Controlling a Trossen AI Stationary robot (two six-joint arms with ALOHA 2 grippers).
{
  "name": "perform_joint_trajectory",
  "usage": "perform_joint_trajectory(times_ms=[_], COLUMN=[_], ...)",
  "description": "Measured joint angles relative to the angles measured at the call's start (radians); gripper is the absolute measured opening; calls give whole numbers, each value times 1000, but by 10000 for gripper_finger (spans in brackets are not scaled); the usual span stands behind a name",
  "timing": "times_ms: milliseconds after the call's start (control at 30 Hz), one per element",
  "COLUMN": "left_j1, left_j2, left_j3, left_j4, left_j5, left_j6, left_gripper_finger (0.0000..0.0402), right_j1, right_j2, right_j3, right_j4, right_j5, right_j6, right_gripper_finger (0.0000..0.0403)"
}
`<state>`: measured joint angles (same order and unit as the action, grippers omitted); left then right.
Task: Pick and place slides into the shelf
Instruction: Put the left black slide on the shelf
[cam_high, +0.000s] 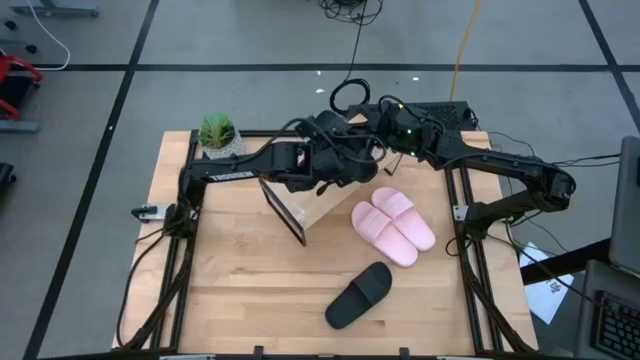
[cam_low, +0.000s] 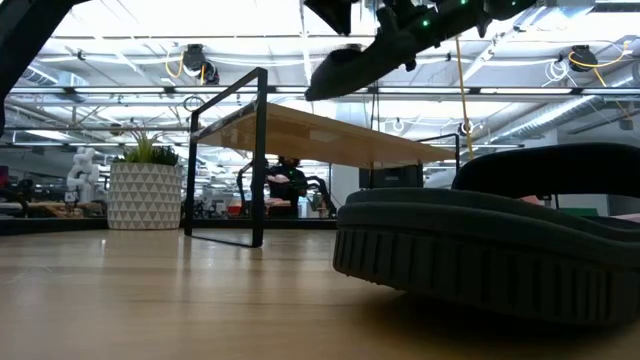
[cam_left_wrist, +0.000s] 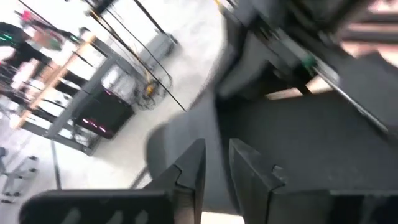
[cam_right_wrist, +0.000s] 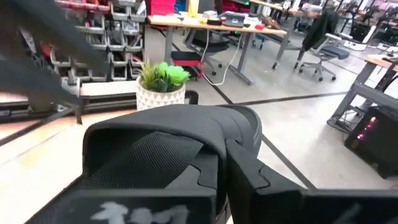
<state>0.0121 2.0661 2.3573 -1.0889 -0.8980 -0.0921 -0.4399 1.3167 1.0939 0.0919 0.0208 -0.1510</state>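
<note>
Table (cam_high: 240, 290): wooden top carrying everything; plant pot (cam_high: 218, 135) at the far left corner, away from both pincers.
Shelf (cam_high: 300, 205): light board with dark end frames, directly beneath the two pincers, its near end panel toward the middle of the table.
Pink slides (cam_high: 394, 227): the pair lies side by side on the table, just to the right of the shelf and nearer than the right pincer.
Black slide on table (cam_high: 360, 296): alone, well apart from both pincers, toward the near edge.
Held black slide (cam_right_wrist: 168, 149): in the air above the shelf, clamped by the right pincer (cam_right_wrist: 217, 171) on its strap and edge.
Left pincer (cam_left_wrist: 214, 165): fingers narrow, close against the same dark slide; cannot tell if it grips.
Handling (judged): foam, light, soft and springy; a strap or sidewall hold looks best, firm enough to stop it twisting.
</note>
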Motion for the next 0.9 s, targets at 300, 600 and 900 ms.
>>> perform_joint_trajectory(times_ms=[300, 600, 900], left_j1=[-62, -143, -203], left_j2=[-162, -333, -414], left_j3=[1, -1, -1], left_j4=[146, -68, -312], left_j5=[-132, -253, -168], left_j6=[177, 73, -239], left_gripper_finger=[87, 88, 88], right_j1=[-2, 124, 259], right_j2=[-1, 17, 179], right_j3=[0, 1, 1], right_j4=[-19, 158, 409], right_j5=[-23, -157, -41], right_j6=[26, 171, 242], right_gripper_finger=[1, 0, 0])
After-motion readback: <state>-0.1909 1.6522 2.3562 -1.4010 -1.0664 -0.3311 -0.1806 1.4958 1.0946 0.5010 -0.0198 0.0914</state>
